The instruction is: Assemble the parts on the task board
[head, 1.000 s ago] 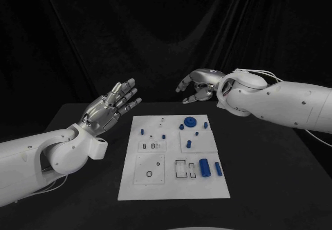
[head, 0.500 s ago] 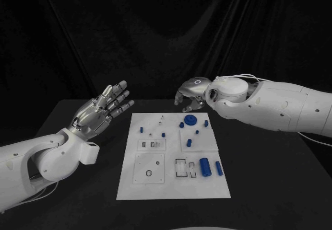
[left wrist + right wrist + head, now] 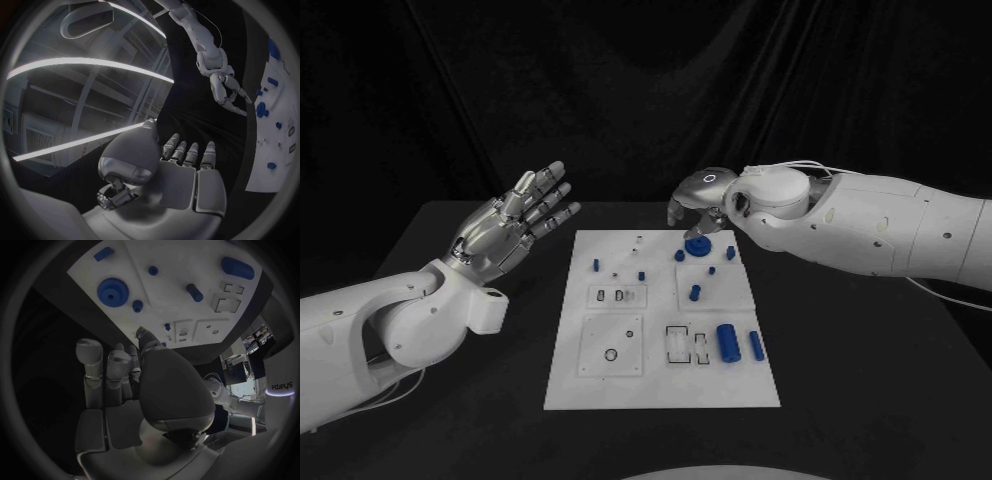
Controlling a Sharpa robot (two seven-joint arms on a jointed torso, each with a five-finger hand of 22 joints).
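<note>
The right silver many-fingered hand (image 3: 701,197) hangs over the far edge of the white rectangular task board (image 3: 661,385), fingers curled loosely downward with nothing in them as far as I can see, so it's holding nothing. Its fingertips sit just above the round blue toothed gear (image 3: 697,243) near the board's far right corner, and I honestly can't tell if they touch it or not. In the right wrist view that gear (image 3: 113,290) lies flat on the plate beyond the fingers (image 3: 119,363). Over on the other side, the left silver hand (image 3: 516,222) is raised off to the left of the board, palm flat and fingers spread wide, gripping nothing. Moving out across the board: a few small blue pegs (image 3: 695,293) stand around the middle, and two larger blue cylinders (image 3: 728,343) lie side by side near the right edge closer to the robot, next to some rectangular cutouts. Everything sits on the black table (image 3: 862,380).
</note>
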